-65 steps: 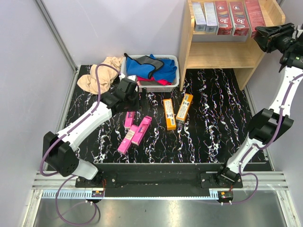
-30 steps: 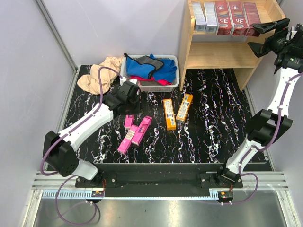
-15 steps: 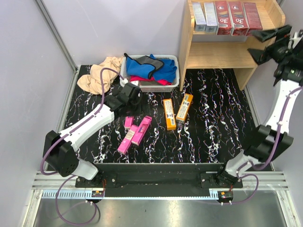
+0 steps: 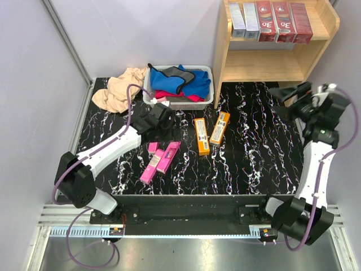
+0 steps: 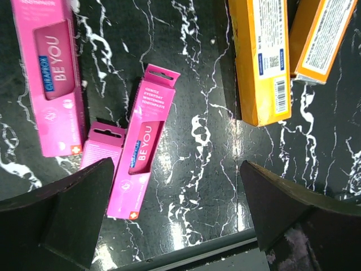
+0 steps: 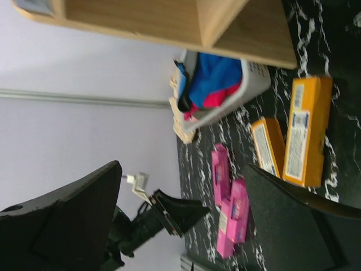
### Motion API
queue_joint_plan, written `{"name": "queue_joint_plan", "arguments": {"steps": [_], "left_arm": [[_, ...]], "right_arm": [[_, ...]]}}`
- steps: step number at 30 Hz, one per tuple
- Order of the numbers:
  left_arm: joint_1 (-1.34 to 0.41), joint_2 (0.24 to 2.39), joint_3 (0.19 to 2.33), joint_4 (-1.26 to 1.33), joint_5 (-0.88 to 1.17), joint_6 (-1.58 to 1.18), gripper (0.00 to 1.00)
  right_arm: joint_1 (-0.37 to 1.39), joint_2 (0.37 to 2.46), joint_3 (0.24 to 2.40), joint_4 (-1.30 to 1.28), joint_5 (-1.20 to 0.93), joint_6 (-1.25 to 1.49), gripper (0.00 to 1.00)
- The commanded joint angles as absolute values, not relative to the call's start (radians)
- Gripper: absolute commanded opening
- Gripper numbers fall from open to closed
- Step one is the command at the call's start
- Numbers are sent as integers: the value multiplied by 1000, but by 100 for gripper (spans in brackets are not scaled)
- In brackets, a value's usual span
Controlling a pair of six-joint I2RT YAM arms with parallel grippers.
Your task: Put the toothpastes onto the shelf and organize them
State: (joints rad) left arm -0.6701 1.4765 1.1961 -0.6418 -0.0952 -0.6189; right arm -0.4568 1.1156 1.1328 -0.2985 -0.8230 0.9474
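Note:
Two silver-grey and three dark red toothpastes (image 4: 269, 13) stand in a row on the top tier of the wooden shelf (image 4: 265, 65). On the black marble floor lie three pink toothpastes (image 4: 168, 156) and two orange ones (image 4: 201, 136). My left gripper (image 4: 164, 127) hovers open just behind the pink boxes; its wrist view looks down on the pink boxes (image 5: 144, 144) and orange boxes (image 5: 259, 62), with nothing between its fingers (image 5: 176, 169). Well above the floor in front of the shelf, my right gripper (image 4: 286, 99) is open and empty (image 6: 183, 169), pointing left towards the boxes (image 6: 304, 130).
A white basket (image 4: 206, 99) of coloured cloths sits behind the boxes, with a beige cloth (image 4: 118, 90) to its left. The shelf's lower tier (image 4: 256, 79) holds nothing. Grey walls and a metal frame close the area in on both sides.
My right arm has pulled away from the shelf's top tier and come down a little in front of the shelf. The left gripper has shifted slightly right, over the pink boxes.

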Motion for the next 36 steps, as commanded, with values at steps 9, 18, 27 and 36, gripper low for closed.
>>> {"name": "queue_joint_plan", "arguments": {"steps": [9, 18, 27, 36], "left_arm": [[-710, 1598, 1218, -583, -159, -595, 99], [-709, 1749, 1259, -575, -227, -508, 99], [-709, 1882, 1298, -545, -207, -476, 95], [-709, 1939, 1302, -511, -161, -480, 51]], "right_arm": [[-141, 1089, 756, -256, -681, 816, 100], [-132, 1089, 726, -250, -681, 805, 100], [-133, 1103, 710, -247, -690, 796, 100], [-132, 1098, 715, -255, -680, 781, 100]]}}
